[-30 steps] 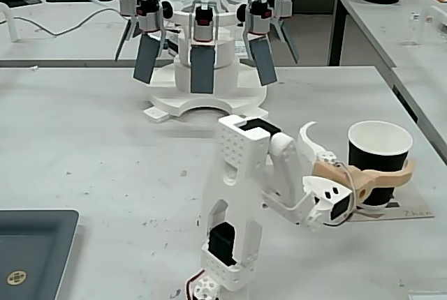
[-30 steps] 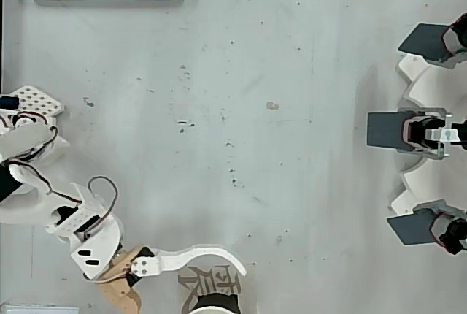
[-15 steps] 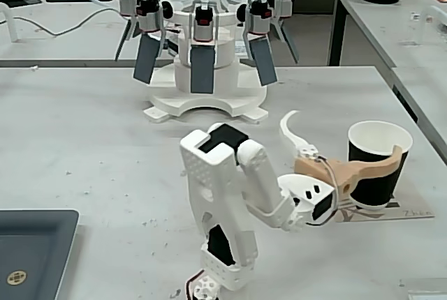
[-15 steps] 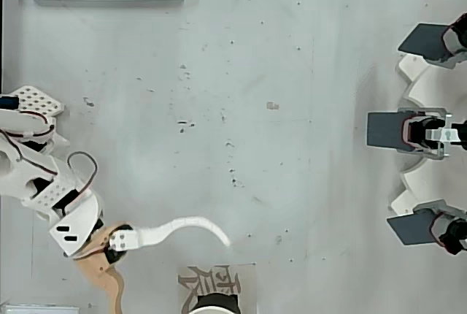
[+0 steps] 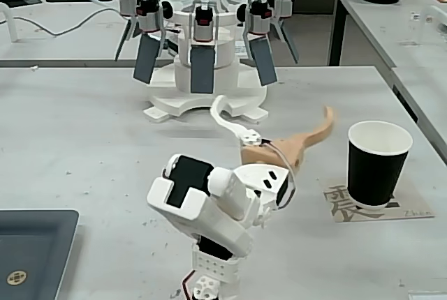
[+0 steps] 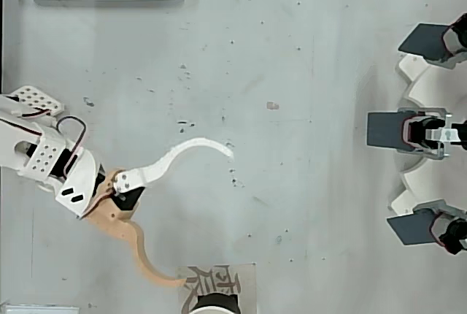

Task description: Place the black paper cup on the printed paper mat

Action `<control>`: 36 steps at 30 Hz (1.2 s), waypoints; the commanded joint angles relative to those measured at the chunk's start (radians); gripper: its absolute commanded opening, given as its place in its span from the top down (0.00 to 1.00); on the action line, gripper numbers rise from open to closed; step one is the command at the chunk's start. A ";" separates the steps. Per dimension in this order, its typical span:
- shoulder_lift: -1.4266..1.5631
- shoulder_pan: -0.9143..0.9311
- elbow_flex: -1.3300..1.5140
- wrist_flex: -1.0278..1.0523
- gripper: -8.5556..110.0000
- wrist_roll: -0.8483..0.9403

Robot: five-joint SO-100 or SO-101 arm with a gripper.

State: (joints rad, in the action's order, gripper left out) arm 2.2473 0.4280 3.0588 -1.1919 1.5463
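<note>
Gripper [image 5: 272, 115] of the white five-joint arm [image 5: 209, 206] is standing wide open and holding nothing, its curved white finger [image 6: 191, 152] and curved tan finger [image 6: 139, 252] spreading far apart; in the fixed view both are lifting clear of the table, well to the left of the cup. Sitting upright on the beige rectangular printed paper mat [image 5: 340, 204] is the tapered black paper cup [image 5: 376, 167], matte black outside, white inside, with a white rolled rim, and nothing is showing inside it. In the overhead view only the cup's rim [image 6: 216, 304] and part of its black side are appearing at the bottom edge, and the grey character on the mat [image 6: 211, 282] is lying exposed just above it, with the tan fingertip ending just beside the mat's left edge. In the fixed view the mat is lying near the right edge of the scuffed white table [image 5: 84, 132], where a gap is separating it from a neighbouring table. Open tabletop is lying between the arm and the white round fixture with grey hanging paddles [image 5: 202, 56]. A dark grey tray [image 5: 31, 244] is sitting at the near left corner in the fixed view.
</note>
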 commanded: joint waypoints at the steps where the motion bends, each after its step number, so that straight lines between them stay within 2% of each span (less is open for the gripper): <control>1: 0.051 -0.049 0.020 0.006 0.47 0.014; 21: 0.132 -0.463 0.003 0.110 0.57 0.095; 27: 0.044 -0.520 -0.064 0.143 0.60 0.101; 36: -0.187 -0.535 -0.316 0.178 0.68 0.031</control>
State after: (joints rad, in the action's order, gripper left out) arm 2.1138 -0.0951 2.8348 -1.0155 1.6015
